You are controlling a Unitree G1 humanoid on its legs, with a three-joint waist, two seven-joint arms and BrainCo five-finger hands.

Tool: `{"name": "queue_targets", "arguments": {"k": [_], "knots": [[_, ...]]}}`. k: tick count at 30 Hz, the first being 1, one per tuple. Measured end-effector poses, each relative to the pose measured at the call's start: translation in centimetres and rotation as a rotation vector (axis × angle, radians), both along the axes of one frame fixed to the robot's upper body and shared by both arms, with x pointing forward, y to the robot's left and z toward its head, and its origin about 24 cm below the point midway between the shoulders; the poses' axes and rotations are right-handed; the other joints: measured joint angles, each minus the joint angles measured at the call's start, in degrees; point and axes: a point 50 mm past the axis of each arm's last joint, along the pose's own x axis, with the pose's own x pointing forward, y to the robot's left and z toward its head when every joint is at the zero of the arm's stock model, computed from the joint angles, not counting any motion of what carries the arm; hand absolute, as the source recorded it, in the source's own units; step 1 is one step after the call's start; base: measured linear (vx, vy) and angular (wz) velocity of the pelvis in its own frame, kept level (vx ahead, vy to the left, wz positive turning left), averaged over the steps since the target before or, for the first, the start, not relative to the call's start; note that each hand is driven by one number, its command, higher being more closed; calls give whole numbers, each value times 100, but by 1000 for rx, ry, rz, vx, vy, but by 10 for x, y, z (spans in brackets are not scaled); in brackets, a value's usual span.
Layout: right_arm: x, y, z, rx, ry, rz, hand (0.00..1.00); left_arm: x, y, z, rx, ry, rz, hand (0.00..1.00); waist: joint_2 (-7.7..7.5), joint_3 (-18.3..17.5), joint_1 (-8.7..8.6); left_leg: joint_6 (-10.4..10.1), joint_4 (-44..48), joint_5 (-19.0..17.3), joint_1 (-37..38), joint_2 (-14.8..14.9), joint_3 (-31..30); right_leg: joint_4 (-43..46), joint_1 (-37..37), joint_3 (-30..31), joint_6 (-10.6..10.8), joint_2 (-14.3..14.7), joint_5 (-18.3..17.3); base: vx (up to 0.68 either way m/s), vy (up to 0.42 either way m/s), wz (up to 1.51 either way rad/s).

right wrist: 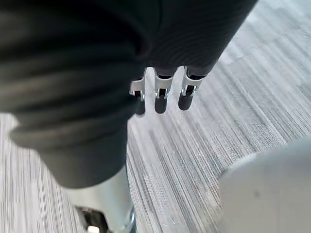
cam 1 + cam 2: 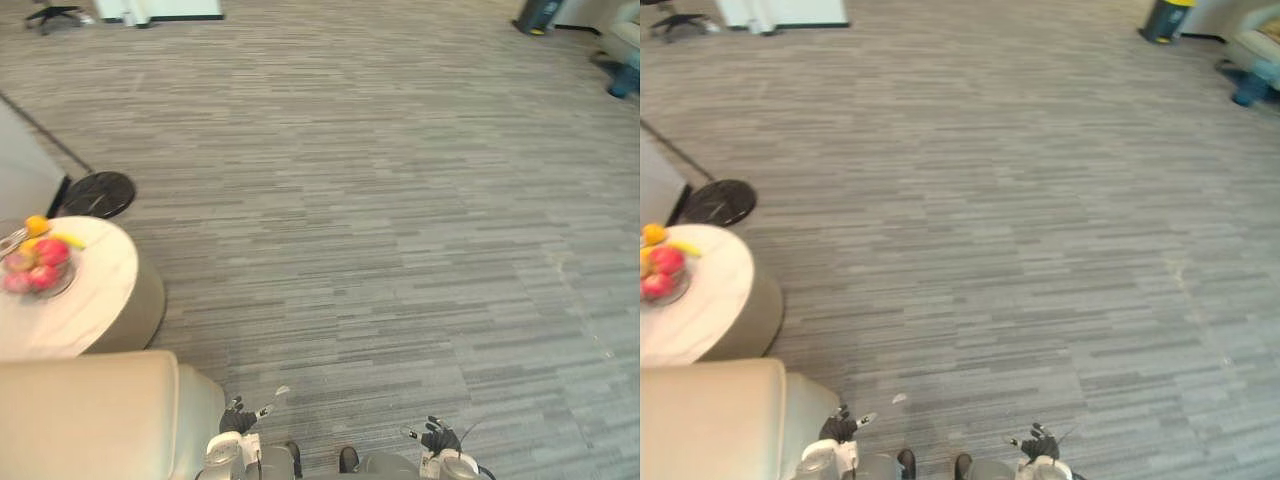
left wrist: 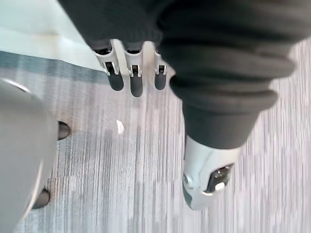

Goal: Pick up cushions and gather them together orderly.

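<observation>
Scanning for cushions, I have my left hand (image 2: pixel 237 418) and right hand (image 2: pixel 438 437) hanging slack and empty at bottom centre. I can't identify one for certain. A cream seat (image 2: pixel 90 410) sits just beside the left hand, and a pale padded shape (image 2: pixel 628 35) lies far off at upper right.

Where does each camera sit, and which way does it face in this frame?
Left eye: head, looking down at carpet, table and sofa; left hand and right hand at bottom edge.
Right eye: same scene, slightly offset.
Left wrist: along its open fingers to carpet.
Right wrist: along its open fingers to carpet.
Shared: both eyes show both hands; all show carpet.
</observation>
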Motion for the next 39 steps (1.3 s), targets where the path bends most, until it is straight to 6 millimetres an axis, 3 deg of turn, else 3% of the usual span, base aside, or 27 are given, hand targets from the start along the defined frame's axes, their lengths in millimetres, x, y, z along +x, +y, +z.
{"name": "queue_targets", "arguments": {"k": [1, 4, 6, 8, 9, 10, 11, 12, 13, 14, 15, 16, 17, 18, 21, 24, 25, 27, 28, 29, 31, 33, 34, 35, 36, 38, 39], "knots": [[0, -1, 0, 1, 0, -5, 0, 0, 1, 0, 2, 2, -1, 0, 20, 11, 7, -1, 17, 0, 72, 196, 181, 78, -18, -397, 2, -237, 2, 29, -122, -81], [-1, -1, -1, 5, 6, -6, 0, -6, 8, -2, 24, 32, -24, 0, 10, 0, 16, -108, 37, -52, 219, 642, 600, 55, -62, -794, 69, -602, 43, 34, -211, -87], [-1, 0, -2, 9, 15, -2, 0, -15, 15, -5, 44, 69, -39, 0, -63, -40, 24, -368, 22, -97, 391, 895, 1071, -36, -294, -1183, 120, -1042, 257, 56, -290, -115], [-3, 2, -4, 17, 40, 6, 0, -18, 25, -4, 72, 86, -49, 0, -218, -121, 50, -714, -96, -93, 678, 956, 1566, -317, -660, -1770, -3, -1460, 710, 129, -410, -147], [-3, -2, -4, 10, 41, 6, 0, -21, 26, -5, 75, 96, -50, 0, -178, -128, 18, -890, -183, -47, 887, 1060, 1644, -153, -722, -1841, 163, -1386, 989, 176, -424, -142], [-2, -10, -2, -14, 38, 11, 0, -22, 23, -6, 68, 104, -62, 0, -12, -130, 1, -1039, -338, 70, 1031, 1232, 1640, 16, -765, -1898, -21, -1207, 804, 210, -439, -109], [-1, -18, 0, -37, 35, 17, 0, -24, 20, -8, 67, 114, -83, 0, 95, -201, -52, -1162, -538, 191, 1139, 1313, 1621, 305, -927, -1857, 15, -1105, 539, 232, -446, -89], [1, -29, 2, -66, 33, 16, 0, -22, 12, -8, 58, 110, -105, 0, 282, -227, -148, -1249, -709, 300, 1307, 1515, 1607, 660, -1092, -1732, -83, -849, 289, 274, -549, -72], [-1, -34, 2, -77, 44, 15, 0, -21, 7, -8, 48, 107, -115, 0, 332, -259, -196, -1269, -650, 382, 1306, 1656, 1549, 795, -1154, -1714, -157, -720, 139, 301, -590, -60], [-5, -36, 1, -78, 62, 8, 0, -18, 2, -8, 41, 102, -133, 0, 368, -293, -242, -1186, -168, 508, 1133, 1907, 1276, 854, -1145, -1673, -248, -514, -35, 286, -572, -43], [-8, -38, 0, -80, 72, 6, 0, -16, 0, -8, 37, 94, -135, 0, 323, -263, -296, -875, 751, 717, 698, 2182, 886, 701, -1014, -1627, -330, -288, -100, 243, -462, -43], [-11, -35, -2, -71, 82, 3, 0, -14, -1, -7, 36, 91, -135, 0, 270, -208, -302, -369, 1616, 991, 287, 2392, 537, 476, -820, -1571, -403, -131, -100, 211, -398, -39], [-15, -33, -4, -60, 96, -13, 0, -9, 2, -5, 46, 69, -137, 0, 278, -155, -292, 115, 2699, 817, -238, 2588, 174, 168, -533, -1557, -510, 109, -53, 215, -339, -62], [-23, -33, -6, -54, 120, -36, 0, -5, 7, -2, 66, 49, -142, 0, 234, -49, -246, -1, 3806, 419, -665, 2524, -289, -185, -102, -1417, -661, 332, -9, 225, -298, -74], [-28, -30, -8, -24, 124, -103, 0, 0, 13, 2, 89, 30, -158, 0, 72, 58, -215, -60, 4090, 0, -1155, 1764, -460, -561, 441, -1006, -742, 422, -42, 269, -183, -76], [-27, -33, -7, -12, 105, -178, 0, 8, 1, 4, 67, -4, -170, 0, 173, 160, -193, -98, 2525, -269, -1704, 562, -454, -902, 761, -476, -794, 414, -108, 361, -39, -85], [-23, -35, -5, -4, 81, -219, 0, 10, -3, 5, 58, -12, -171, 0, 232, 196, -172, -123, 1190, -110, -1808, 29, -664, -1026, 848, -272, -731, 400, -161, 376, 61, -80], [-22, -34, -5, 0, 76, -225, 0, 11, -5, 5, 51, -18, -169, 0, 240, 198, -105, -112, 158, 397, -1812, -285, -860, -1088, 931, -50, -671, 393, -245, 337, 89, -80], [-22, -26, -7, 13, 78, -223, 0, 12, -6, 6, 49, -31, -162, 0, 167, 172, 78, -49, -190, 941, -1707, -390, -878, -1144, 1026, 241, -594, 356, -317, 468, 117, -97], [-19, -20, -6, 25, 61, -225, 0, 13, -3, 7, 52, -37, -152, 0, 86, 104, 115, 69, -230, 1143, -1607, -441, -726, -1158, 1093, 398, -446, 266, -368, 501, 104, -82], [-16, -8, -6, 55, 38, -226, 0, 15, 2, 9, 56, -53, -120, 0, -90, 85, 82, 204, 207, 793, -1630, -477, -540, -1071, 1131, 535, -359, 119, -403, 551, 72, -50], [-13, -2, -4, 65, 11, -221, 0, 14, 3, 9, 52, -54, -92, 0, -140, 46, 224, 294, 572, 394, -1427, -372, -146, -256, 972, 821, -250, 52, -440, 512, 106, -74], [-11, -2, -3, 66, -2, -221, 0, 12, 3, 8, 51, -50, -91, 0, -139, 43, 229, 282, 599, 189, -1209, -338, -84, 446, 789, 803, -173, 26, -436, 470, 111, -66], [-11, -2, -2, 66, -16, -221, 0, 11, 2, 7, 49, -41, -96, 0, -128, 37, 211, 237, 586, -117, -918, -295, -69, 1687, 346, 696, 182, -22, -287, 525, 106, -60], [-8, -3, 0, 65, -36, -218, 0, 11, 3, 7, 51, -35, -103, 0, -157, 36, 212, 224, 587, -376, -673, -282, -26, 2846, -188, 604, 351, -155, -227, 417, 64, -48], [-9, -6, 1, 58, -48, -219, 0, 8, 2, 5, 47, -17, -106, 0, -89, 49, 155, 189, 528, -713, -165, -214, 29, 3775, -783, 240, 163, -349, -375, 406, 20, -30], [-10, -7, 1, 55, -48, -218, 0, 5, 1, 4, 45, -5, -105, 0, -80, 39, 82, 174, 452, -852, 143, -139, 38, 3777, -1011, -64, 104, -428, -485, 523, -23, -13]]}}
